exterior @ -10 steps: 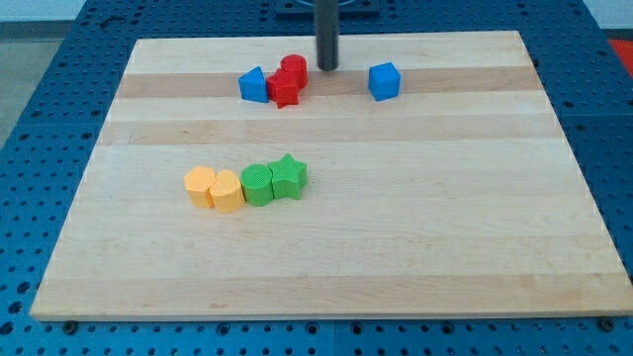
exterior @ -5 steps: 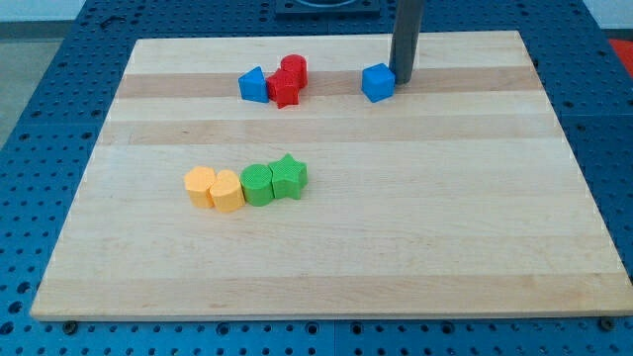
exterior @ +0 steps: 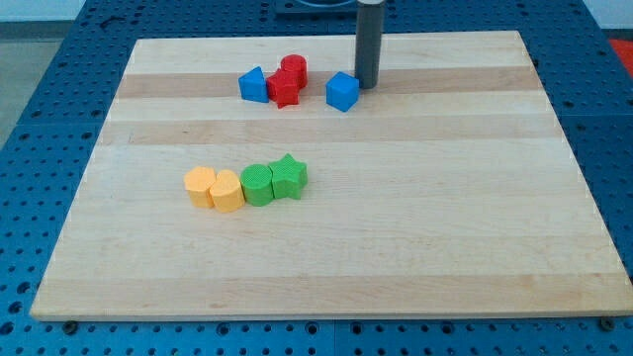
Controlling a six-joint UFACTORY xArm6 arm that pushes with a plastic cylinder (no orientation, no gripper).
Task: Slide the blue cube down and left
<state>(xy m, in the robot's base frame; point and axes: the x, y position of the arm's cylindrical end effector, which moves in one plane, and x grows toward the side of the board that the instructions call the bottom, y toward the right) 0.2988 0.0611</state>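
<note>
Blue cube (exterior: 342,91) sat touching my tip (exterior: 366,86), a fingerless rod at its upper right; I judged pushing through its centre best.

Single view: raised, from near edge, angled down toward far edge. Whole wooden board (exterior: 326,247) in frame, blue pegboard table (exterior: 40,119) around it.

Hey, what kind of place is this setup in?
Probably a robotics lab bench. A pale wooden board rests on a blue perforated table, small coloured blocks like the blue cube lie on it, and my tip sits just right of that cube.
</note>
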